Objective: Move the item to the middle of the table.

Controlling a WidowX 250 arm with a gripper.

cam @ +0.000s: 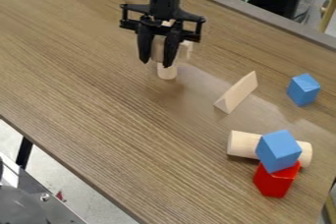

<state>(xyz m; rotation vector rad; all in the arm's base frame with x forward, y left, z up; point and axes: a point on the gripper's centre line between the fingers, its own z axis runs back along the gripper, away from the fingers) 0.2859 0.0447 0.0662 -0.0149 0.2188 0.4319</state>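
Camera view: gripper (pixel 155 64) over far part of table (pixel 98 100), pinching wooden piece (pixel 158 48). Can't tell if piece touches table. Triangular block (pixel 238 92) near, blue cube (pixel 303 90) farther right. Close to near right corner: cylinder (pixel 244 144) on its side, second blue cube (pixel 279 150) and red block (pixel 274 181) beside it.

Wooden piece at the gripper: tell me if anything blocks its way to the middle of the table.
Nothing visible stands between the wooden piece at the gripper and the middle of the table; the wooden wedge sits off to the view's right.
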